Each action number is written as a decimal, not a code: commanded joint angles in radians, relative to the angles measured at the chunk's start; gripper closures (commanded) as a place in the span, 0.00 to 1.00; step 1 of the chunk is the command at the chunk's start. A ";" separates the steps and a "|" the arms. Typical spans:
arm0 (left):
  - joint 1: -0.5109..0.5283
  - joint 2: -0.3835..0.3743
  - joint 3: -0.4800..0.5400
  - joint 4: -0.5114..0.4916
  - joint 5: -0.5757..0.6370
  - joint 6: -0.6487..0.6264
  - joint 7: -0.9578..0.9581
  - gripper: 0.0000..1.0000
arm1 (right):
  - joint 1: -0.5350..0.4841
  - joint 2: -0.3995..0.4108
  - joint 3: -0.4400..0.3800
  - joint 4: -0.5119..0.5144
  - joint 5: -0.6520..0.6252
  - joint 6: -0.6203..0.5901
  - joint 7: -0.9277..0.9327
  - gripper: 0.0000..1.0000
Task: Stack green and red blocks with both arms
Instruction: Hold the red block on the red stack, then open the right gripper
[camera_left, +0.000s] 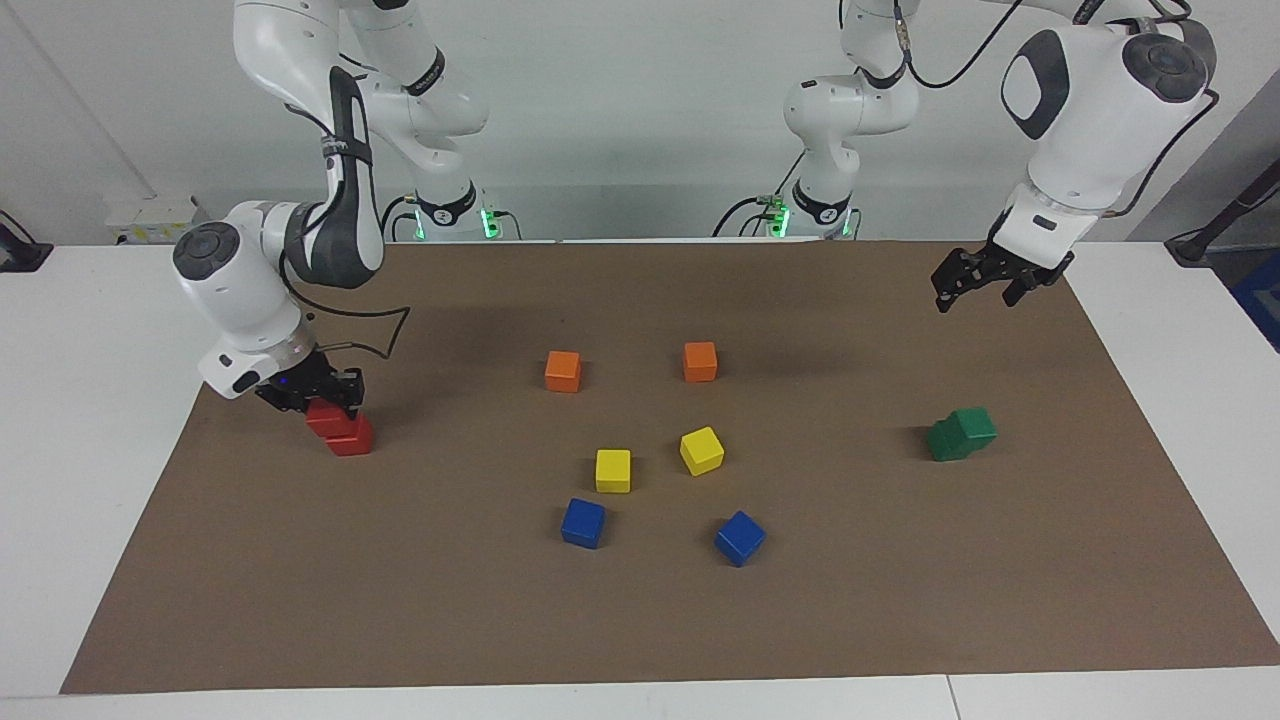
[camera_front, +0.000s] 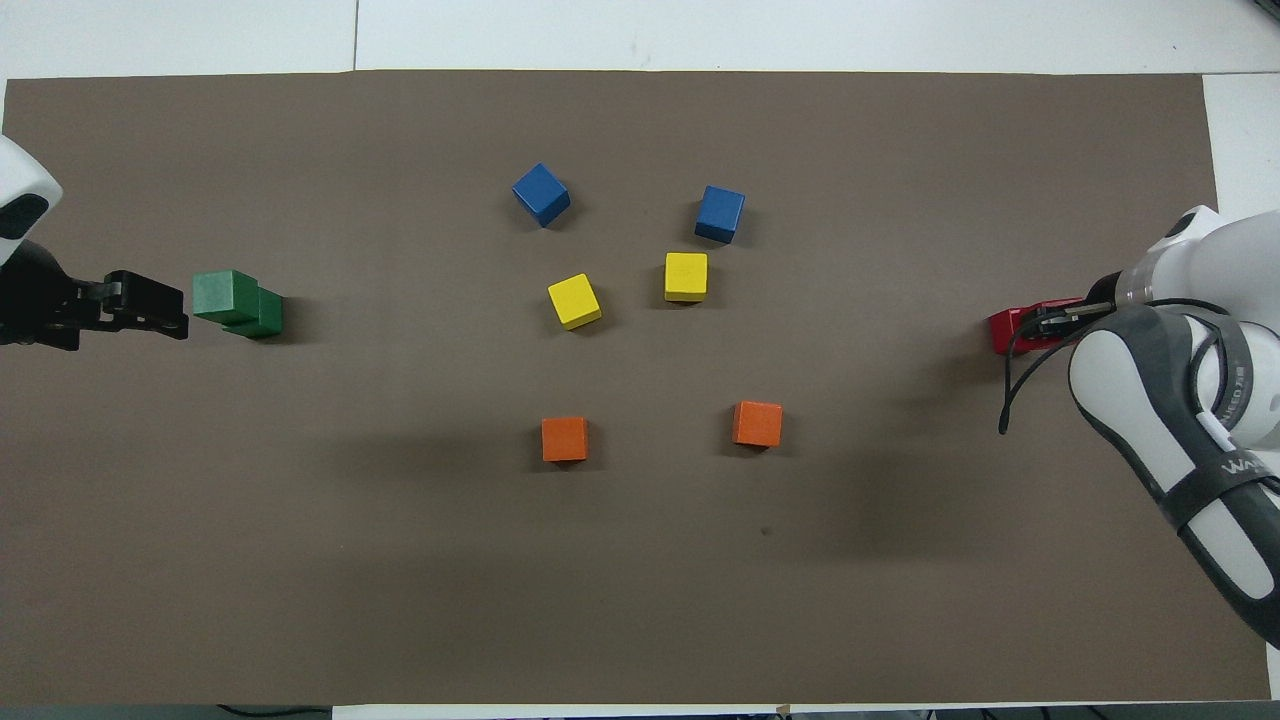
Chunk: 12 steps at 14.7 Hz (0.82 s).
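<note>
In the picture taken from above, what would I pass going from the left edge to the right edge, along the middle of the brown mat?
Left gripper → green blocks → one yellow cube → the other yellow cube → red blocks → right gripper, closed on the upper red block.

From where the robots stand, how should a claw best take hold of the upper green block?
Probably from straight above, pinching two opposite side faces of the upper green block. It sits offset and partly overhanging the lower green block, so a sideways push might slide it off.
</note>
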 joint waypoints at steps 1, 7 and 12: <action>0.006 0.017 -0.005 0.012 -0.021 -0.025 0.002 0.00 | -0.006 -0.009 0.011 -0.015 -0.004 0.024 0.024 1.00; 0.005 0.011 -0.005 -0.014 -0.021 -0.023 0.002 0.00 | -0.006 0.002 0.011 -0.013 -0.004 0.030 0.024 1.00; 0.005 0.012 -0.003 -0.009 -0.021 -0.026 -0.007 0.00 | -0.007 0.002 0.011 -0.013 -0.004 0.032 0.024 1.00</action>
